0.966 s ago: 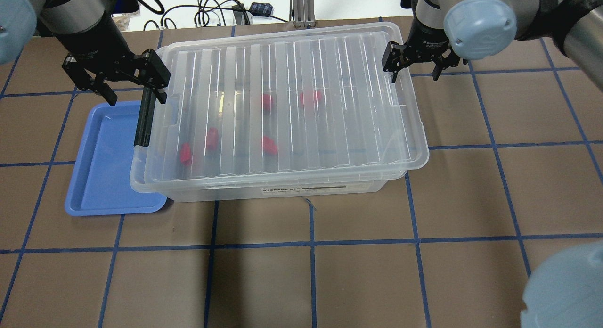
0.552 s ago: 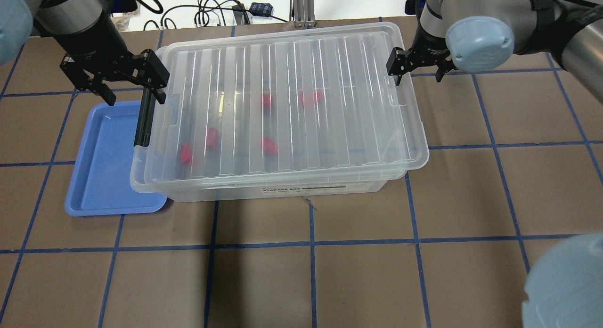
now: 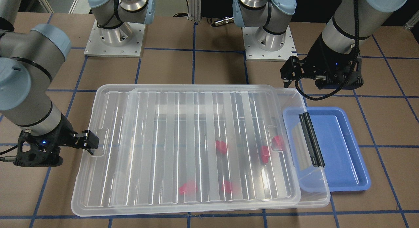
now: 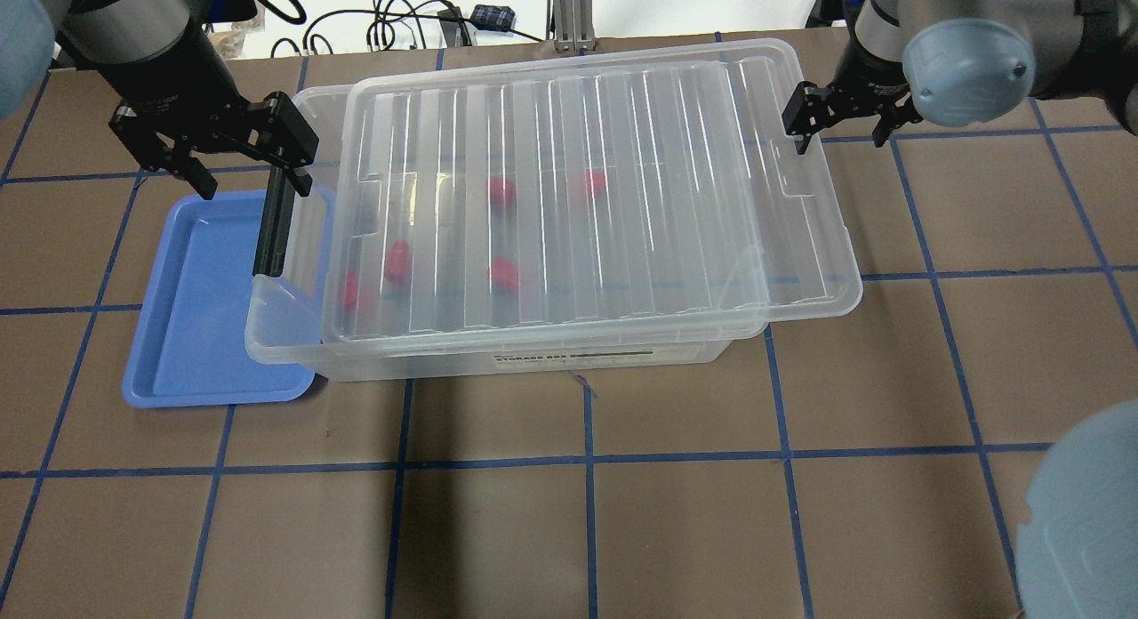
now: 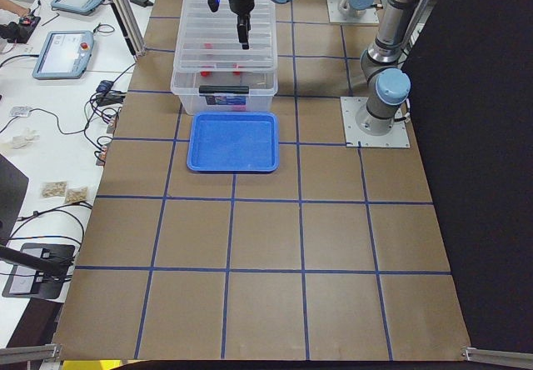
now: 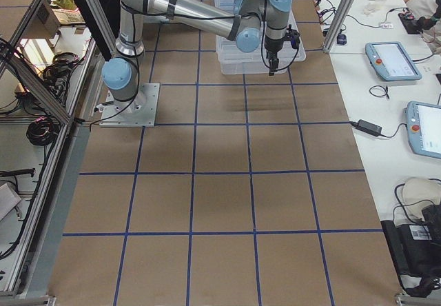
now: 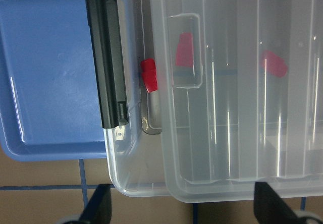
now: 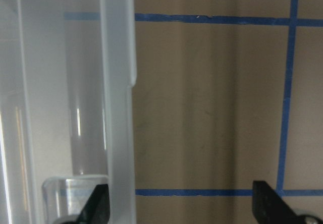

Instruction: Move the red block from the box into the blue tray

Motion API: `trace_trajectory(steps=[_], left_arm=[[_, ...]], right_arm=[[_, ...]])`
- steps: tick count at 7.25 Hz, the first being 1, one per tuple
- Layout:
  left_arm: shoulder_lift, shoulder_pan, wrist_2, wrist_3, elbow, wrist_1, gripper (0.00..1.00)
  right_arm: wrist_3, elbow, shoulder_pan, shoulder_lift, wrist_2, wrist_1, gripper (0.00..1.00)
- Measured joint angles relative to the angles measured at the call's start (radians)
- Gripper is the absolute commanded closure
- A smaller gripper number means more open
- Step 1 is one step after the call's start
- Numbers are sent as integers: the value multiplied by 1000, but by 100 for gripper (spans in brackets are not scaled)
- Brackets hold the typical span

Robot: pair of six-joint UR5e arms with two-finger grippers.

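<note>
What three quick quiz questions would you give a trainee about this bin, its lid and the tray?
1. Multiple choice: how many red blocks show inside the box? A three, B five, C eight.
2. True or false: the blue tray already holds a red block.
3. Fill in: the lid overhangs the box on the robot's ____ side.
Key: 1 B; 2 false; 3 right.
</note>
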Motion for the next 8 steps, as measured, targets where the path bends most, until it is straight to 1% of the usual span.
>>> trace_trajectory(steps=[2,4,5,6,8], left_arm=[[-23,1,-1,0,-3,34,0],[-55,2,-5,-2,-11,100,15],[-75,1,-7,-2,-15,126,25],[-95,0,-7,-3,-25,147,25],[-132,-2,-8,-4,-80,235,37]], right_arm=[[-28,6,-64,-18,-4,10,0],[-60,19,-117,-36,-11,12,0],[-76,26,-137,-39,-13,12,0],[-87,29,-151,-40,-15,12,0],[-101,30,-175,-41,-15,11,0]])
